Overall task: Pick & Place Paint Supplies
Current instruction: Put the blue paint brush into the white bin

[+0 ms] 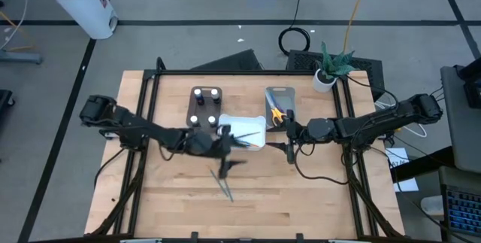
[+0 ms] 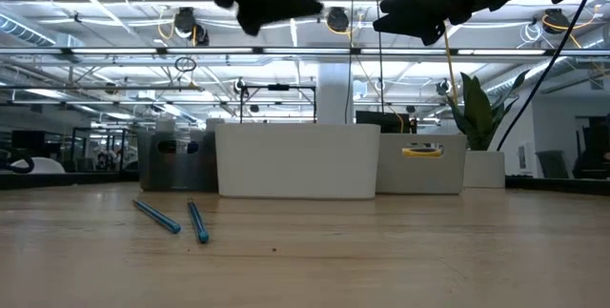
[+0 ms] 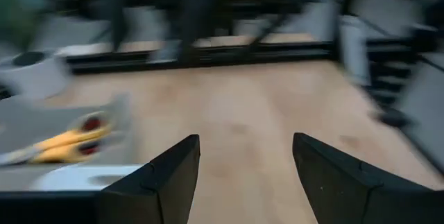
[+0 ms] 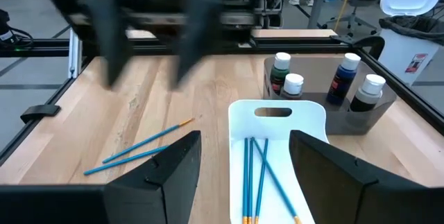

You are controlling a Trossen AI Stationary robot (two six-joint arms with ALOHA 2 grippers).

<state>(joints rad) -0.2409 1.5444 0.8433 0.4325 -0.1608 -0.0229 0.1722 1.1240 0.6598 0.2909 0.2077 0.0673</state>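
Two thin blue brushes lie flat on the bare wood, also in the low view. Several more blue brushes lie in the white tray. Dark bottles with white caps stand in the brown tray. Yellow scissors lie in the grey tray. My left gripper is open and blurred, up in the air by the white tray's near side. My right gripper is open, in the air to the right of the white tray.
The three trays stand side by side in the table's far middle. A potted plant stands at the far right corner. A black frame borders the table. Bare wood lies along the near half around the two loose brushes.
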